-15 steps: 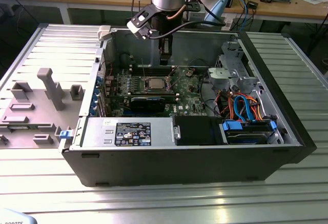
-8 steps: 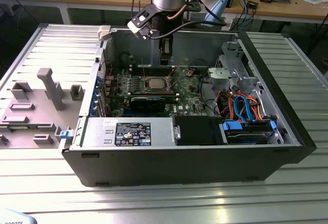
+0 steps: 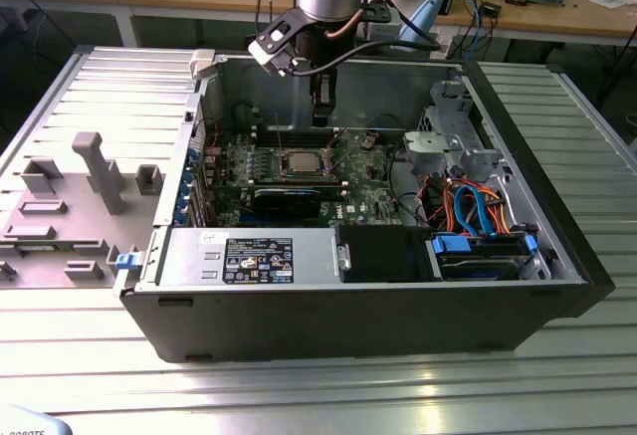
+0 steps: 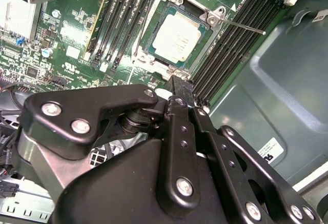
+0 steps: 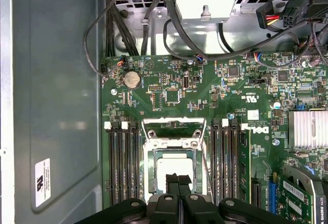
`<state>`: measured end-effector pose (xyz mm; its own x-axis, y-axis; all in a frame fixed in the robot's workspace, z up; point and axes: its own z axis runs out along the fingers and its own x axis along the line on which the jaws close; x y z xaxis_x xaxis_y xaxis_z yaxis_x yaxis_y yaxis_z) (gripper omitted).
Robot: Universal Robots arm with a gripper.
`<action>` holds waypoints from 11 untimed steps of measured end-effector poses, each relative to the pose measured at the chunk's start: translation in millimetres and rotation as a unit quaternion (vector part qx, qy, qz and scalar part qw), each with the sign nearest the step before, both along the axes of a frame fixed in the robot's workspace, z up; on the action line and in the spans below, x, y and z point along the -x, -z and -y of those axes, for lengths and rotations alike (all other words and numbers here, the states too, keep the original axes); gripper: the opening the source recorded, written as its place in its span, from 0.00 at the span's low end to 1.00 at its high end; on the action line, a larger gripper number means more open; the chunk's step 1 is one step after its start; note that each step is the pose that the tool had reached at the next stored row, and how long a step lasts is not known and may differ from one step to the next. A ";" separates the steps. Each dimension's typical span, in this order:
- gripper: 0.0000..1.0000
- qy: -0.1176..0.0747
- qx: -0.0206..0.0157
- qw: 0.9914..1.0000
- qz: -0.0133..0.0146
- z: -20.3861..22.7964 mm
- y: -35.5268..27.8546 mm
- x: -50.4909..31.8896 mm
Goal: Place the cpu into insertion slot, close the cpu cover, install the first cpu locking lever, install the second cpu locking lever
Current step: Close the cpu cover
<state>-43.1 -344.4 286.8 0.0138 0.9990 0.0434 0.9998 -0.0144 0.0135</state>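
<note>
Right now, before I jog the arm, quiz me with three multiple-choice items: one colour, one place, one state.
1. The motherboard is: A blue; B black; C green.
2. The cpu sits: A in the insertion slot; B loose elsewhere on the motherboard; C off the motherboard.
3. The cpu cover: A stands upright; B lies flat around the cpu; C is missing.
Answers: C, the motherboard is green in both wrist views; A, its silver top is framed by the insertion slot; A, the silver cover is raised at one end of the cpu.
</note>
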 end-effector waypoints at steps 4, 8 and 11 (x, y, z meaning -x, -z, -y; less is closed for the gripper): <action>0.11 0.000 0.000 1.000 0.000 0.0 0.2 -2.1; 0.11 0.000 0.000 1.000 0.000 0.0 1.3 -7.6; 0.11 0.000 0.000 1.000 0.000 0.0 2.7 -11.7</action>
